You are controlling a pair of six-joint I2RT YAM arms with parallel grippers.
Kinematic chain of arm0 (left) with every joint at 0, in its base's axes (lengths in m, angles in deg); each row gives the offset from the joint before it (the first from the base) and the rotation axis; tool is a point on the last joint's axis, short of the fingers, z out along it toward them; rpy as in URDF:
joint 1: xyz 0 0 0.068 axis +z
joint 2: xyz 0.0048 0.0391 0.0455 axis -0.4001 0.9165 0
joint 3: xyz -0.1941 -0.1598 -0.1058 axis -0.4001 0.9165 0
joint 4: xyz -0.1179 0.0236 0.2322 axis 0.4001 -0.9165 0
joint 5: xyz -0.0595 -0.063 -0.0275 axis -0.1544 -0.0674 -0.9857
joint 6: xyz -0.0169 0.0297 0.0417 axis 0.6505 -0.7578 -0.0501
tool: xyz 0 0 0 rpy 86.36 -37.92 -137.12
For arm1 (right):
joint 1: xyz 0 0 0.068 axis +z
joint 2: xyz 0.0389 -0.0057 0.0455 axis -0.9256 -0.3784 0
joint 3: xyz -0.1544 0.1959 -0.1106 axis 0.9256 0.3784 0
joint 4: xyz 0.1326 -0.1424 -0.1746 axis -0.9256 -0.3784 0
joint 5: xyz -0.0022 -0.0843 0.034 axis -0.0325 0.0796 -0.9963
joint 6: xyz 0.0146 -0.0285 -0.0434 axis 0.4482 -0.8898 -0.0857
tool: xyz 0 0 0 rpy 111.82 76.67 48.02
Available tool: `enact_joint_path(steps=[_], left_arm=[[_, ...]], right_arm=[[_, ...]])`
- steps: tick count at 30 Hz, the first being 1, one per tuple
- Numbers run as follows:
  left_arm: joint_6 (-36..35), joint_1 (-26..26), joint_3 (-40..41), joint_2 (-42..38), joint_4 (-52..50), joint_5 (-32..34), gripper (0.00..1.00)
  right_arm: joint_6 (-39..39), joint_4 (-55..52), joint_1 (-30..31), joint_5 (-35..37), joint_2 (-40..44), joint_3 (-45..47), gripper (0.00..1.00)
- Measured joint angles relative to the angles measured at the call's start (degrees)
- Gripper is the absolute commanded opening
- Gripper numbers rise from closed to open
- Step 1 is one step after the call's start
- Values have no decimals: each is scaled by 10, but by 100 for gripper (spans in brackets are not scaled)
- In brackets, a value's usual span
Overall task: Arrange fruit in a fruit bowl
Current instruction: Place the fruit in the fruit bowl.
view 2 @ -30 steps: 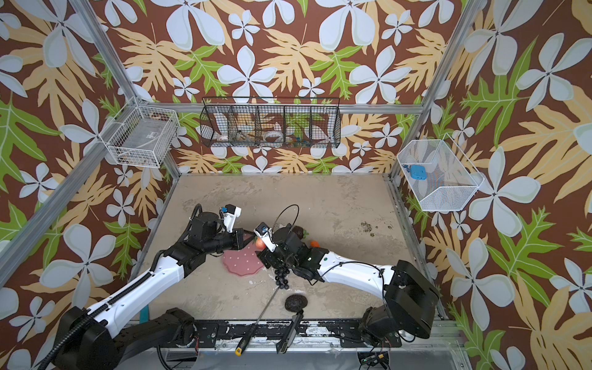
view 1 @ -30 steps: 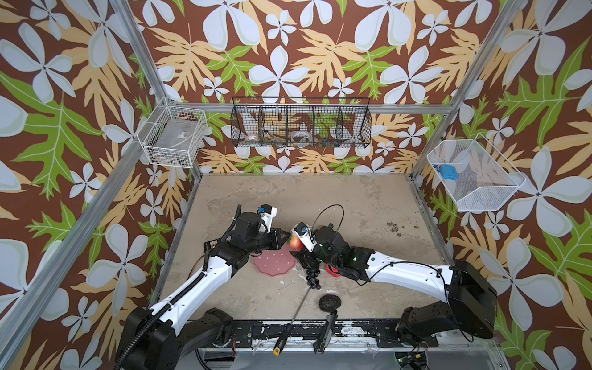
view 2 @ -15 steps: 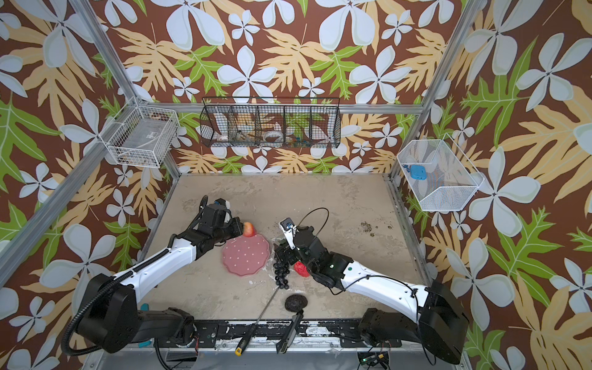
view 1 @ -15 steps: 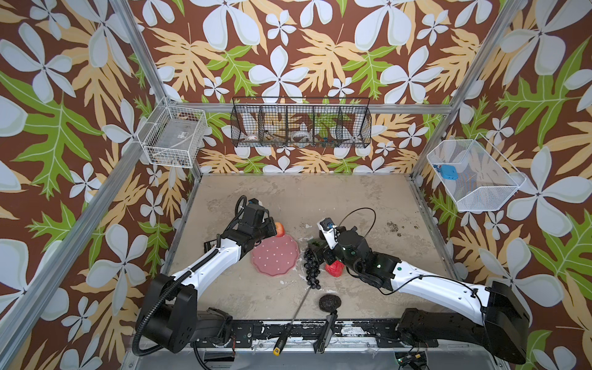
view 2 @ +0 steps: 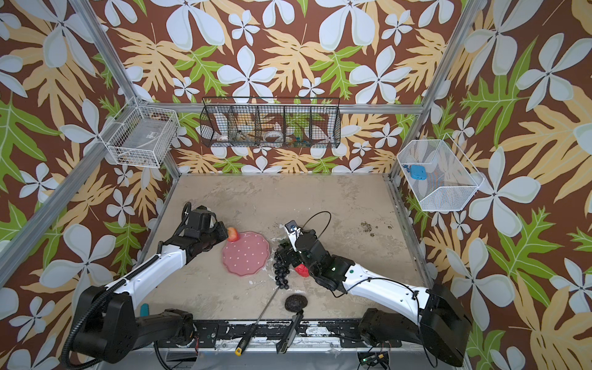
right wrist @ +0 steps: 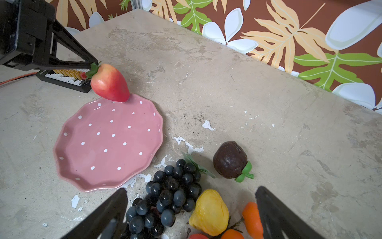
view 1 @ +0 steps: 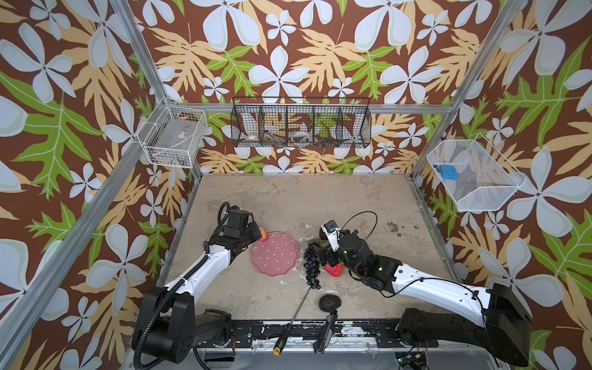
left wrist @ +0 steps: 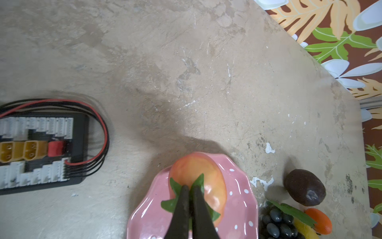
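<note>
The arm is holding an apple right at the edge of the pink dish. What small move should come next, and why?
Probably the left hand should carry the apple further in over the dish before letting go. It pinches the apple by its leaves, the tip only at the rim, so dropped here it might roll onto the table.

Glossy pink glazed dish (right wrist: 107, 142), scuffed matt tabletop (right wrist: 227, 87)
</note>
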Motion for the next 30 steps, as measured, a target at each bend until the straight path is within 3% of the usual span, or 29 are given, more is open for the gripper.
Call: enact_joint_path(steps=[18,30], left_arm=[[-73,47,-9,17,-78,-75,0],[-107,87,-23,41,-101,-88,7]], right_arm=[[6,3,0,15,14,17,96],[6,3,0,23,8,18,96]])
